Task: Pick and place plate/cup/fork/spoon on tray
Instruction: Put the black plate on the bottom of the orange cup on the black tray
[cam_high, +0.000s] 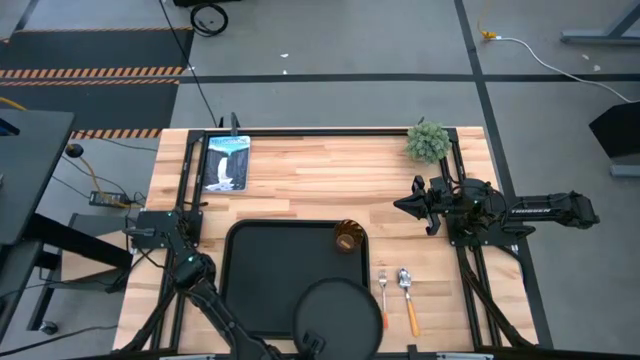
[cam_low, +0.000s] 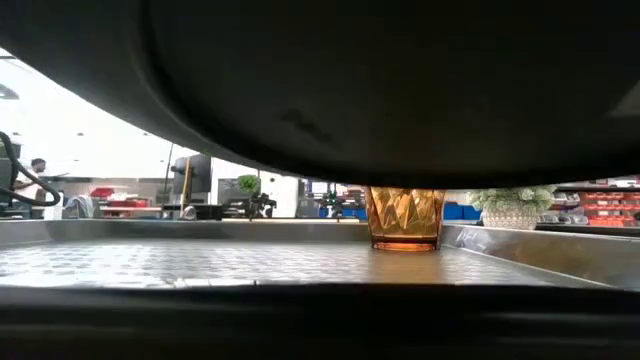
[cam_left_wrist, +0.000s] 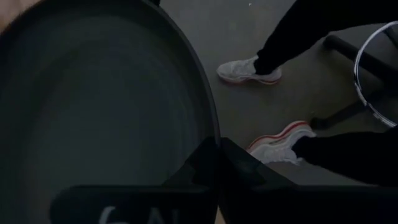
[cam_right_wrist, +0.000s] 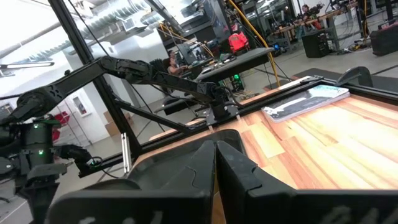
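Left gripper (cam_left_wrist: 217, 163) pinched shut on plate (cam_high: 338, 317) rim, held over tray (cam_high: 240, 285) at bottom centre. Could slip from that thin edge-grip, or clip cup (cam_high: 347, 238). Right gripper (cam_right_wrist: 215, 163) closed, idle.
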